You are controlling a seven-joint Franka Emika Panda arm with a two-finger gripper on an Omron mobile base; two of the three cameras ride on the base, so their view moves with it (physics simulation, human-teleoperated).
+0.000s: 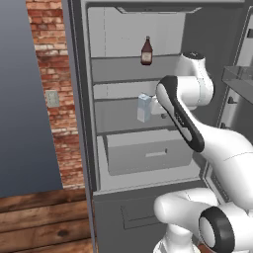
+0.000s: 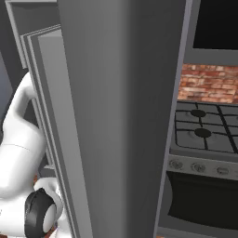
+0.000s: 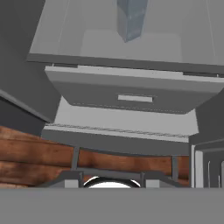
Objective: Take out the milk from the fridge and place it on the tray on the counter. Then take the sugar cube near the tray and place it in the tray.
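The fridge (image 1: 89, 123) stands open. The milk (image 1: 144, 107), a pale blue-and-white carton, stands upright on the middle shelf and also shows at the top of the hand view as the milk (image 3: 130, 17). My arm reaches into the fridge. My gripper (image 1: 157, 105) sits just right of the carton, mostly hidden behind my own forearm, so its jaws cannot be made out. I cannot tell whether it touches the carton. The tray, the counter and the sugar cube are out of view.
A dark brown bottle (image 1: 146, 51) stands on the shelf above. A pale drawer (image 1: 148, 154) lies below the milk shelf, also seen as the drawer (image 3: 135, 92). The open fridge door (image 2: 116, 116) blocks the right base view, with a stove (image 2: 202, 126) beyond. A door shelf (image 1: 239, 81) juts out on the right.
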